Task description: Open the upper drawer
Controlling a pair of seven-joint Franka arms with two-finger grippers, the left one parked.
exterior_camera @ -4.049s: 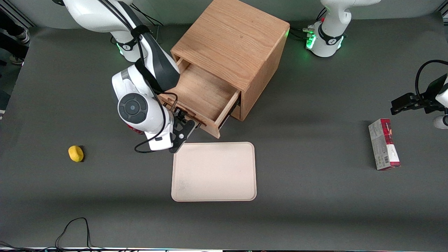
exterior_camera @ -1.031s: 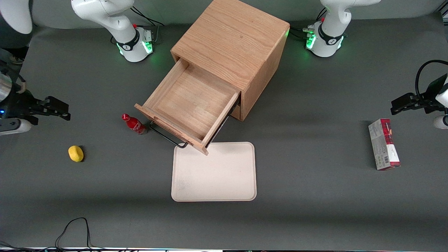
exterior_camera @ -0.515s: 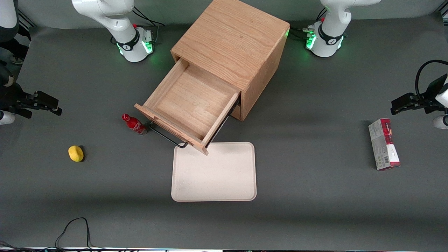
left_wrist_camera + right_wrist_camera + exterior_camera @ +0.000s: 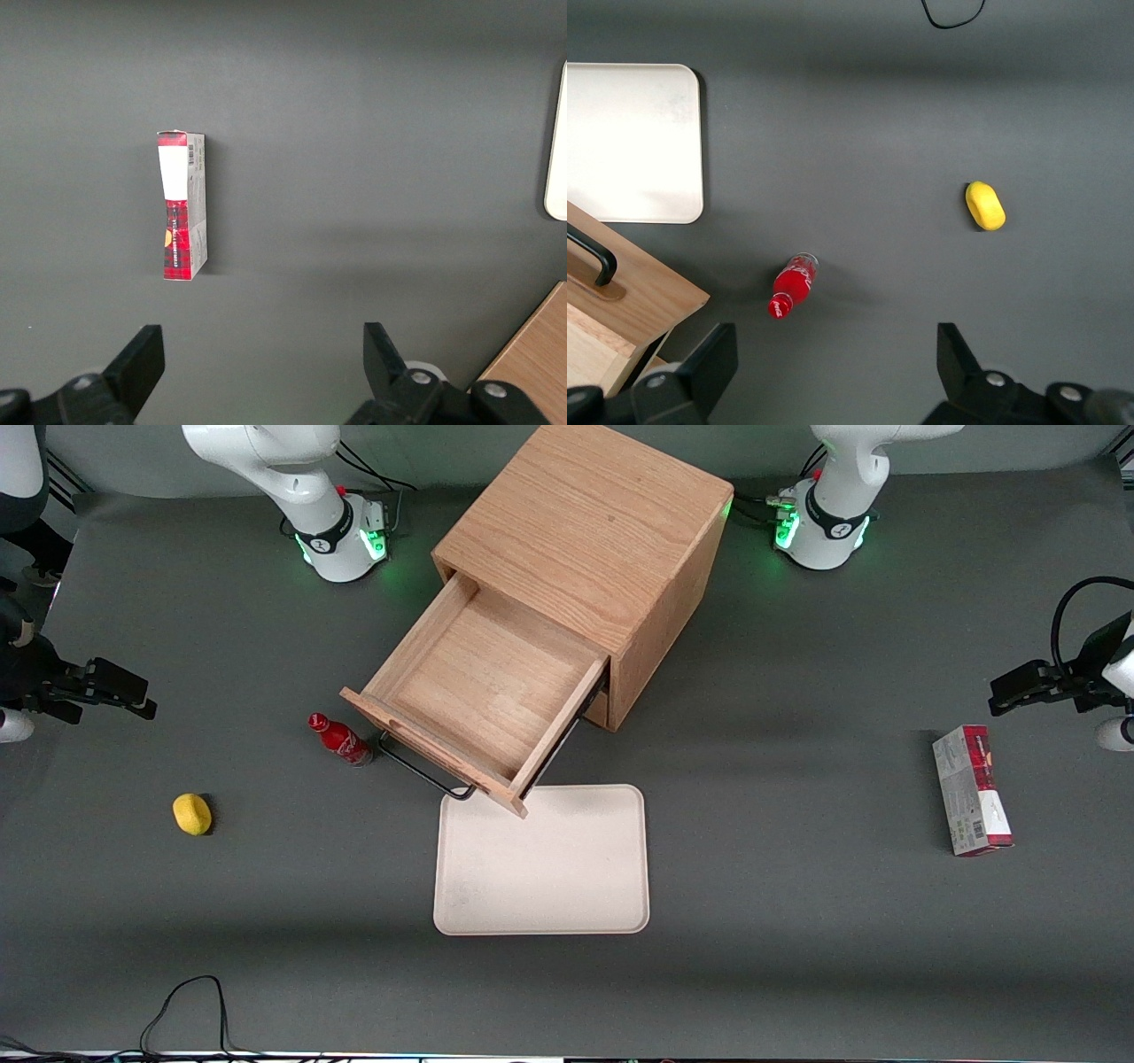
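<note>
The upper drawer (image 4: 478, 682) of the wooden cube cabinet (image 4: 585, 522) stands pulled far out, its inside bare. Its dark bar handle (image 4: 423, 771) faces the front camera and overhangs a corner of the tray. The lower drawer is hidden beneath it. My right gripper (image 4: 149, 698) is open and empty, high above the table toward the working arm's end, well apart from the drawer. In the right wrist view the gripper (image 4: 833, 367) hangs over bare mat, with the drawer front (image 4: 629, 292) and handle (image 4: 594, 252) in sight.
A red bottle (image 4: 339, 740) lies on the mat beside the handle's end and also shows in the right wrist view (image 4: 793, 283). A yellow lemon-like object (image 4: 192, 814) lies nearer the working arm's end. A beige tray (image 4: 540, 859) lies in front of the drawer. A red carton (image 4: 970, 788) lies toward the parked arm's end.
Four seconds ago my gripper was at the handle with the drawer partly out. The drawer now stands farther out and my arm has withdrawn; in the last half second it has barely moved.
</note>
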